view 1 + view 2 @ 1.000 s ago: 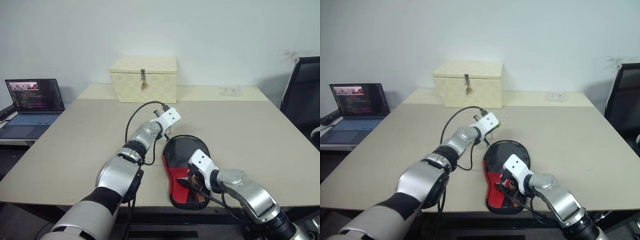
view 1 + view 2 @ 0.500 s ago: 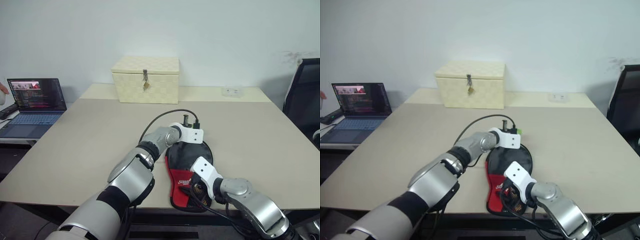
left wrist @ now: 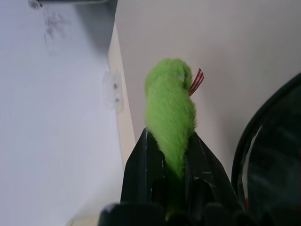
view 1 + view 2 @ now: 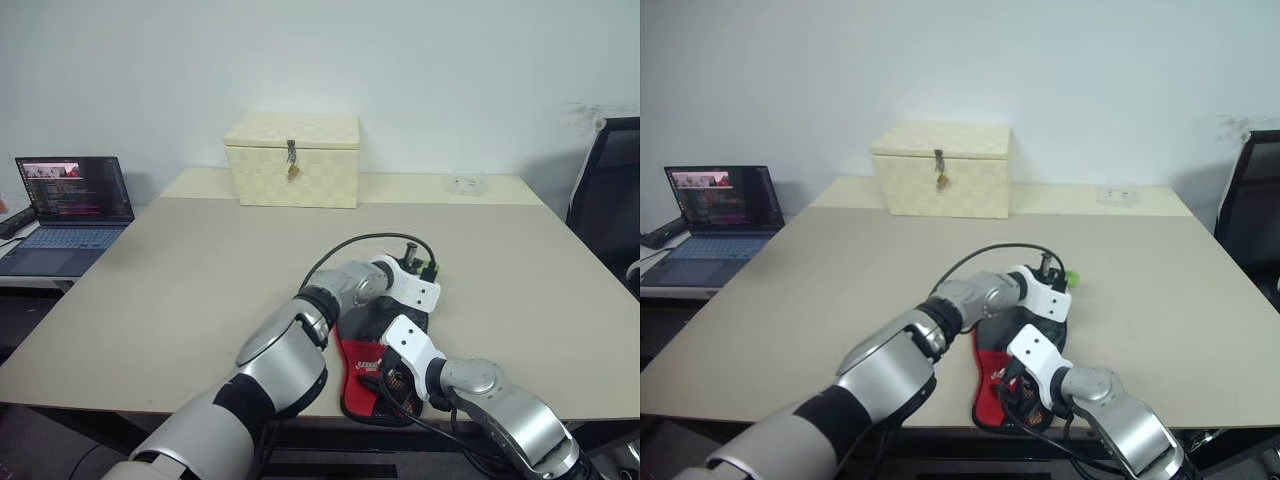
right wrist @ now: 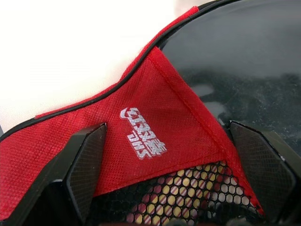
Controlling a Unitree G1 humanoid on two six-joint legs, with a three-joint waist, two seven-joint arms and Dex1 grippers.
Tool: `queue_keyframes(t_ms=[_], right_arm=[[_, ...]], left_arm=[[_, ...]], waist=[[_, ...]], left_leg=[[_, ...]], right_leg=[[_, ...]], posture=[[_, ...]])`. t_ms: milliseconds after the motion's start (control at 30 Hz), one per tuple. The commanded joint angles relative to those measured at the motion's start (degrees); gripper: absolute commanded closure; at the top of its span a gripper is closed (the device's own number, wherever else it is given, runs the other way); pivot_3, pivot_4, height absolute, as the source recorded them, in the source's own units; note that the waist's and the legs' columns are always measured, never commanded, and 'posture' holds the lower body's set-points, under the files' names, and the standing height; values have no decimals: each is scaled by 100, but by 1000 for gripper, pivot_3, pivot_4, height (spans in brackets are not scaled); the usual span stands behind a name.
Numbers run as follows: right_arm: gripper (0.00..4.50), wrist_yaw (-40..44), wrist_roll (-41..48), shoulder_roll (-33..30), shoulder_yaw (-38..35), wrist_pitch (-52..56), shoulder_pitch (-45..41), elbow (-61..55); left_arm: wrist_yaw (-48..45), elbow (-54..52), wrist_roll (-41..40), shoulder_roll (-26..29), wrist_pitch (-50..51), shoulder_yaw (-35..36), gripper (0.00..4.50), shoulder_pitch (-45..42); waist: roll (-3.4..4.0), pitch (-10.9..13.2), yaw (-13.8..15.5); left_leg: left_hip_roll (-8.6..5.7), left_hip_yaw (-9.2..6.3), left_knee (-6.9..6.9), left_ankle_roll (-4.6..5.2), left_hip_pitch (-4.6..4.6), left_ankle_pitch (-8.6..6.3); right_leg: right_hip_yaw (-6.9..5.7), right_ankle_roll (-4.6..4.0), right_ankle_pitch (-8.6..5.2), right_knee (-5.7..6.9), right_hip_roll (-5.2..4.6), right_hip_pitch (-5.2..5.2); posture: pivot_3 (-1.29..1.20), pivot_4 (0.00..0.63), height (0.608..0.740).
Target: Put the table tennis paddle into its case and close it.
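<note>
The case (image 4: 372, 338), a black paddle-shaped pouch with a red logo panel (image 5: 155, 136) and a mesh pocket (image 5: 188, 197), lies flat near the table's front edge. My left gripper (image 3: 169, 136) is shut on the zipper's fuzzy green pull tag (image 3: 169, 96) at the far right rim of the case (image 4: 1040, 325). My right gripper (image 5: 174, 179) stands open over the near end, one finger (image 5: 87, 162) on each side of the red panel. The paddle is hidden.
A cream checkered latched box (image 4: 291, 158) stands at the back of the table (image 4: 180, 270). An open laptop (image 4: 66, 200) sits at the left, a black chair (image 4: 606, 190) at the right. A small white item (image 4: 462, 183) lies at the back right.
My left gripper has swung rightwards around the far rim of the case, rolling its wrist, with the green tag in it. The right gripper has kept its place.
</note>
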Motion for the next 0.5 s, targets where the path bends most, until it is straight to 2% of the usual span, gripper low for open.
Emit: queue_keyframes(t_ms=[33, 133, 167, 200, 300, 500], right_arm=[[0, 188, 149, 32, 534, 503, 370, 574], [0, 180, 140, 65, 535, 500, 335, 599], [0, 179, 135, 77, 535, 499, 321, 609], [0, 180, 130, 89, 536, 494, 305, 627], [0, 197, 125, 120, 525, 484, 256, 677], [0, 292, 139, 133, 448, 392, 86, 881]], left_arm=[[-167, -199, -181, -198, -258, 117, 4499, -256], [-548, -190, -387, -201, -260, 303, 4499, -196], [-691, -192, -462, -200, -284, 363, 3778, -171], [-794, -196, -513, -198, -313, 410, 3548, -145], [-1007, -206, -594, -171, -405, 471, 2470, -77], [-2489, -230, -1279, 37, -567, 1020, 241, 132]], waist=[[1, -2, -2], [1, -2, -4], [1, -2, -7], [1, -5, -8], [0, -13, -14], [-1, -21, -43]], left_leg=[[0, 1, 0, 0, 1, 0], [0, 2, -1, 0, 8, 0], [0, 3, -1, 0, 10, 0], [1, 5, -2, 0, 13, 0], [1, 12, -6, 0, 23, 0], [3, 42, -46, 0, 91, 0]], right_leg=[[1, 0, 0, 0, 0, 0], [1, 0, 0, 2, 1, 3], [1, 0, 0, 2, 1, 5], [1, 0, 0, 2, 1, 6], [2, 0, 0, 2, 1, 13], [14, 0, -1, -2, 2, 54]], posture=[[0, 150, 740], [0, 150, 740], [0, 150, 740], [0, 150, 740], [0, 150, 740], [0, 150, 740]])
